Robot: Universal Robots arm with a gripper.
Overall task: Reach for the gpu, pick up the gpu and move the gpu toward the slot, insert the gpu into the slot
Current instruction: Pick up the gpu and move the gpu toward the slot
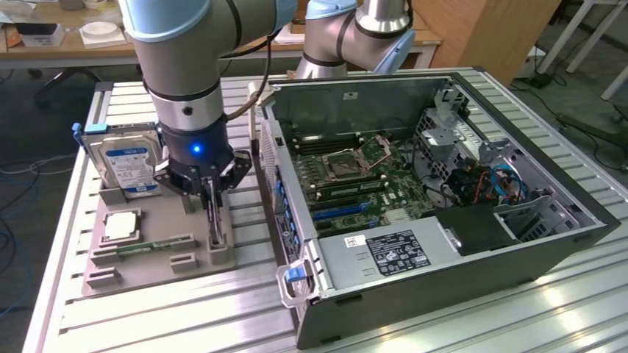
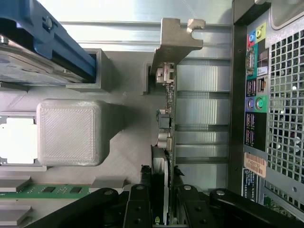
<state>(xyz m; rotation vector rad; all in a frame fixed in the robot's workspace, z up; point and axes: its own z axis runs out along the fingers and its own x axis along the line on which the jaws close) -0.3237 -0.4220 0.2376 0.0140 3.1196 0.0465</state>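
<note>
The pincer (image 2: 163, 176) is clenched on the edge of the gpu (image 2: 169, 111), which stands upright in a gray holder (image 1: 147, 268) on the table (image 1: 147, 320), near a hard drive (image 1: 131, 165) whose blue-white label is unreadable.

A silver-grey tubular robot arm (image 1: 182, 73) carries pale blue plastic joint caps (image 1: 167, 18) and a black wrist collar (image 1: 194, 140) with a small glowing blue light (image 1: 196, 149). A thin black cable (image 1: 268, 59) loops at its 3 o'clock side. The black end effector (image 1: 213, 224) has hinged link bars (image 2: 95, 206) fastened with round silver screws (image 2: 184, 188).
</note>
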